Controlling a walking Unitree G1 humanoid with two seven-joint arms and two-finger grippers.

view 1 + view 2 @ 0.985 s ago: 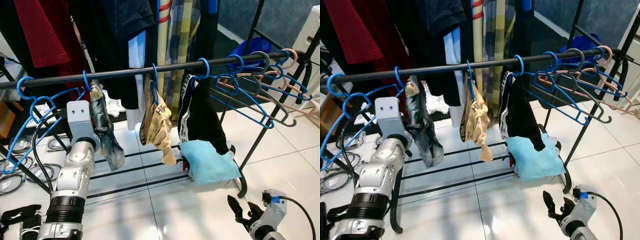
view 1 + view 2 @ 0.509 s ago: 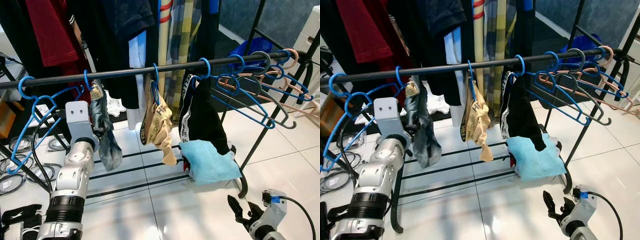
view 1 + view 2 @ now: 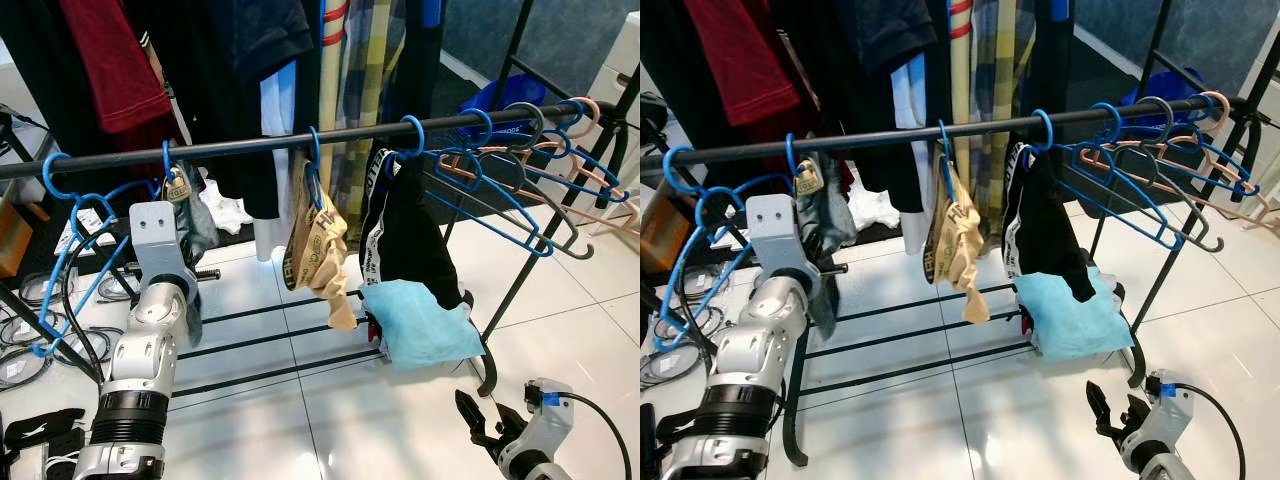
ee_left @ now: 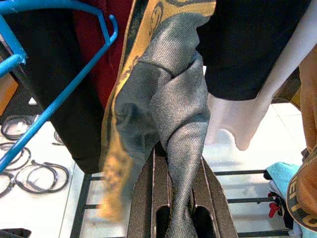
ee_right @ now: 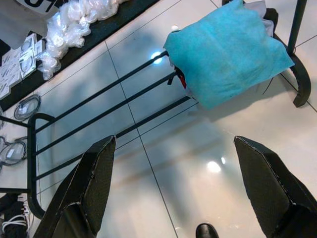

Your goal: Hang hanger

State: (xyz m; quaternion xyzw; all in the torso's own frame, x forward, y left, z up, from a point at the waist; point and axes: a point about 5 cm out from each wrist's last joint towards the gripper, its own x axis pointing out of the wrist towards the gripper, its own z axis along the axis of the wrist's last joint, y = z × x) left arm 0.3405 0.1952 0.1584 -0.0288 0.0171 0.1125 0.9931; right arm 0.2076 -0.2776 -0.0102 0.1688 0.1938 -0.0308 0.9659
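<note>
Below rail [image 3: 250,146], left end effector [image 4: 179,208] pinches grey garment [image 4: 168,109].

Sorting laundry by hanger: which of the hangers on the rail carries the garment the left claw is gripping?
The blue hanger second from the rail's left end; its grey garment runs down between the left claw's fingers.

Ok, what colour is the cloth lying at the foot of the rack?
Light blue cloth; the right wrist view shows it best.

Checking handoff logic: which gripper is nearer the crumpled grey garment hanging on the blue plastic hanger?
Left. The left gripper is shut on the grey garment, just under the black rail. The right gripper hangs open, low over the white tiled floor, far off.
</note>
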